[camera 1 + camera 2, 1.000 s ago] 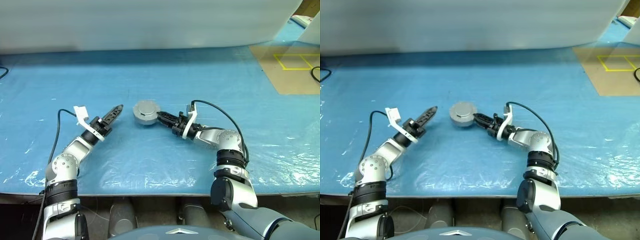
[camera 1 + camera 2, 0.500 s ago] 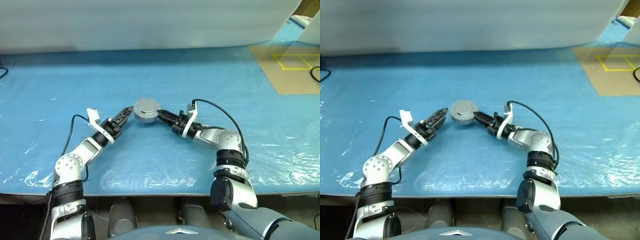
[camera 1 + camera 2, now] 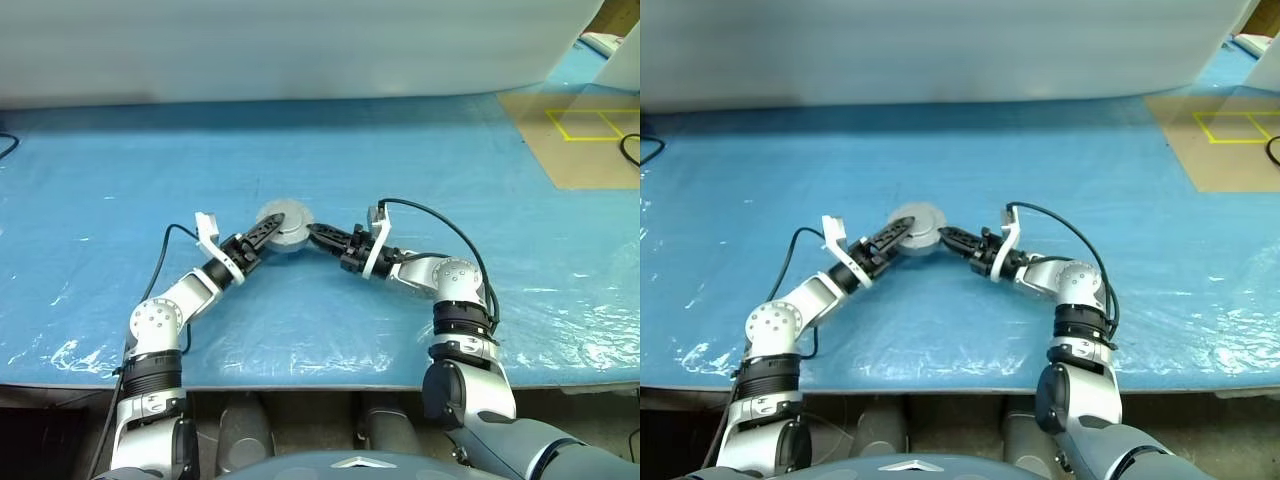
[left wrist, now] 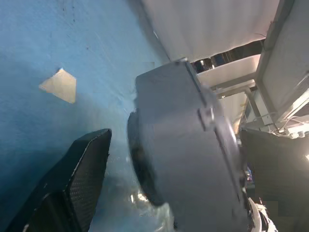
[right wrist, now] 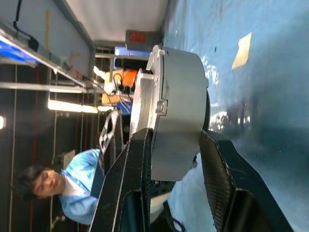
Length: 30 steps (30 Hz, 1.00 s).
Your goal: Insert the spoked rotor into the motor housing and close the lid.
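Observation:
The motor housing (image 3: 284, 228) is a round silver-grey drum at the middle of the blue table, with the plain grey lid (image 3: 282, 213) sitting on top of it. My right gripper (image 3: 313, 232) comes in from the right and is shut on the housing's side; in the right wrist view its fingers (image 5: 137, 159) clamp the drum (image 5: 178, 106) from both sides. From the left, my left gripper (image 3: 266, 229) stands open, and the housing (image 4: 183, 159) lies between its fingers (image 4: 82, 169). The spoked rotor is hidden.
A blue plastic sheet (image 3: 420, 160) covers the table, whose front edge runs just below my elbows. A brown board with yellow lines (image 3: 575, 135) lies at the far right. A white panel (image 3: 300, 45) backs the table. A person in a blue top (image 5: 58, 193) stands beyond.
My left gripper has swung right across the sheet and now straddles the housing. The right gripper keeps its grip and has hardly moved.

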Tool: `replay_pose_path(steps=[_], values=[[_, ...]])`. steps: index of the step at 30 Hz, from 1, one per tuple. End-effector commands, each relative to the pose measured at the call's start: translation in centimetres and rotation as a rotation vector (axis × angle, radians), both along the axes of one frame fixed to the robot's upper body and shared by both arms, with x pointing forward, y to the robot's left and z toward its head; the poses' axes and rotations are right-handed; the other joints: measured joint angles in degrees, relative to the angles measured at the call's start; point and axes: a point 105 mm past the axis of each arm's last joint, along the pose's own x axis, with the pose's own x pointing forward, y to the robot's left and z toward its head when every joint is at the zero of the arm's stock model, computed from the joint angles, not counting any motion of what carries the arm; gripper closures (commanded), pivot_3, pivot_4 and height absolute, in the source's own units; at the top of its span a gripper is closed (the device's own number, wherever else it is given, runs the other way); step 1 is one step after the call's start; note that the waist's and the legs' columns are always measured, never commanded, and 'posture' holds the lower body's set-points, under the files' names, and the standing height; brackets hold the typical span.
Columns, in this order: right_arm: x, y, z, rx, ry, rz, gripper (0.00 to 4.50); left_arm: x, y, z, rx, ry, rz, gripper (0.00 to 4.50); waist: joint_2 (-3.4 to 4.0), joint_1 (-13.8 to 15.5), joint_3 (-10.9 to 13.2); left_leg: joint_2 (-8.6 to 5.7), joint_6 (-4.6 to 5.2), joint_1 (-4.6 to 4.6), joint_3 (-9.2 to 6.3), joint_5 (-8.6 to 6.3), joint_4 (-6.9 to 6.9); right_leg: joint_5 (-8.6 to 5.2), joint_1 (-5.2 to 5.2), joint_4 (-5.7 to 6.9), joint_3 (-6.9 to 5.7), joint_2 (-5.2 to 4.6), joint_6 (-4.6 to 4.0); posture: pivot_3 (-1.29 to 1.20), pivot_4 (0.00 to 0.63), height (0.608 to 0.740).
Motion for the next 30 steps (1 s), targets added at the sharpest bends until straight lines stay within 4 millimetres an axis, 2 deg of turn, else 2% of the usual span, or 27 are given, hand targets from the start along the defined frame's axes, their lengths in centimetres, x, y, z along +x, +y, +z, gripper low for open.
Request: replay_pose_path(steps=[1, 4, 7, 10, 11, 19, 26, 28, 30], values=[[-0.4, 0.5, 2.0, 0.067, -0.082, 0.036, 3.35, 0.4, -0.4, 0.9, -0.019, -0.037, -0.007, 0.04, 0.0, -0.02, 0.0, 0.0, 0.0, 0.02, -0.01, 0.0, 0.02, 0.0, 0.02, 0.02, 0.0, 0.0, 0.01, 0.0, 0.15, 0.74], [-0.5, 0.7, 1.8, 0.052, -0.084, 0.043, 3.35, 0.5, -0.9, 0.8, -0.022, -0.032, -0.023, 0.04, 0.0, 0.01, 0.0, -0.01, -0.03, 0.04, -0.03, -0.02, 0.08, 0.01, 0.05, 0.08, 0.01, -0.02, 0.01, 0.0, 0.15, 0.74], [-0.5, 0.6, 1.8, 0.051, -0.087, 0.043, 3.35, 0.4, -1.1, 0.8, -0.02, -0.032, -0.033, 0.61, 0.0, -0.01, 0.0, -0.02, -0.02, 0.02, -0.04, -0.01, 0.14, 0.01, 0.06, 0.1, 0.01, -0.02, 0.01, 0.0, 0.15, 0.74], [-0.4, 0.4, 1.7, 0.049, -0.087, 0.033, 3.35, 0.1, -1.0, 0.8, -0.031, -0.032, -0.037, 1.55, 0.0, -0.03, 0.0, -0.01, -0.02, 0.03, -0.06, -0.02, 0.15, 0.01, 0.06, 0.12, 0.01, -0.02, 0.01, 0.0, 0.15, 0.74], [-0.4, 0.4, 1.6, 0.048, -0.087, 0.031, 3.35, 0.0, -1.0, 0.8, -0.034, -0.032, -0.039, 1.62, 0.0, -0.02, 0.0, -0.01, -0.02, 0.03, -0.06, -0.02, 0.15, 0.01, 0.06, 0.13, 0.01, -0.02, 0.01, 0.0, 0.15, 0.74], [0.1, 0.3, 1.8, 0.056, -0.091, 0.009, 3.35, -0.2, -0.7, 1.2, -0.07, -0.04, -0.036, 1.66, 0.0, 0.01, 0.0, -0.02, -0.02, 0.03, -0.07, -0.02, 0.25, 0.01, 0.06, 0.23, 0.02, -0.03, 0.01, 0.0, 0.15, 0.74], [0.6, 0.2, 2.0, 0.073, -0.077, -0.009, 3.35, -0.5, -1.5, 2.0, -0.187, -0.023, -0.066, 1.67, 0.0, 0.01, 0.0, -0.01, -0.03, 0.04, -0.08, -0.02, 0.28, 0.01, 0.06, 0.28, 0.03, -0.03, 0.0, 0.0, 0.15, 0.74], [0.7, 0.2, 2.1, 0.07, -0.08, -0.017, 2.65, -0.4, -1.6, 1.7, -0.194, -0.006, -0.062, 1.67, -0.01, 0.06, 0.0, -0.02, -0.03, 0.03, -0.08, -0.02, 0.29, 0.01, 0.06, 0.28, 0.03, -0.03, 0.0, 0.0, 0.15, 0.74], [1.0, 0.0, 2.1, 0.065, -0.08, -0.038, 2.13, -0.4, -1.7, 1.5, -0.192, 0.003, -0.065, 1.67, -0.01, 0.15, 0.0, -0.04, -0.02, 0.03, -0.08, -0.02, 0.3, 0.01, 0.07, 0.28, 0.03, -0.05, 0.0, 0.0, 0.15, 0.74]])
